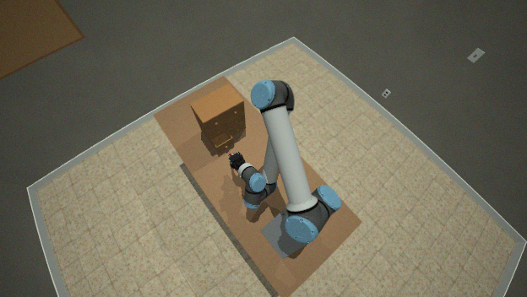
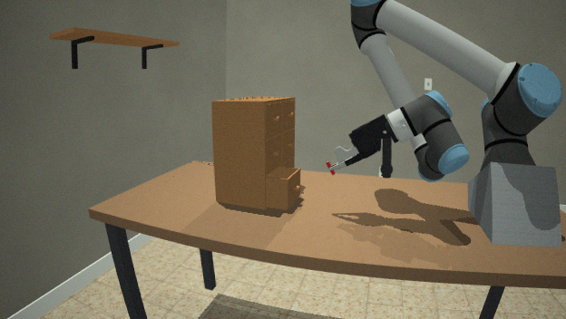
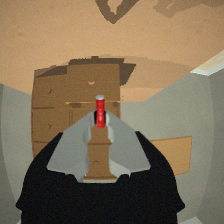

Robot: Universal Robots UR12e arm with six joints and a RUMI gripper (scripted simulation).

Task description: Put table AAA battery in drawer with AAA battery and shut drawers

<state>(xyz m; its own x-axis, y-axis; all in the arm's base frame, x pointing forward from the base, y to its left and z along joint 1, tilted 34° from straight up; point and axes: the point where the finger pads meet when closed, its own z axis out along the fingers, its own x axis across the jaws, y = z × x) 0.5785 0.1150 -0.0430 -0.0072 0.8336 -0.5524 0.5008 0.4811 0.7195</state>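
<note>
The wooden chest [image 1: 217, 103] [image 2: 240, 149] [image 3: 42, 111] stands upright at the table's far end. Its bottom drawer [image 1: 226, 147] [image 2: 278, 192] [image 3: 109, 86], in the column nearer the exterior camera, is pulled out; the other visible drawers look shut. The drawer's contents are too dark and small to make out. My gripper [image 1: 231, 156] [image 2: 331, 168] [image 3: 100, 111] is shut on a red AAA battery [image 1: 230, 154] [image 2: 328, 164] [image 3: 100, 107] with a silver end. It holds the battery crosswise in the fingertips, above the table and in front of the open drawer, apart from it.
The brown table [image 1: 186, 143] [image 2: 181, 195] bears the chest and the arm's grey pedestal [image 2: 522, 217]. A wall shelf [image 1: 38, 38] [image 2: 118, 37] [image 3: 175, 155] hangs beyond the chest. The arm's elbow is high above the table.
</note>
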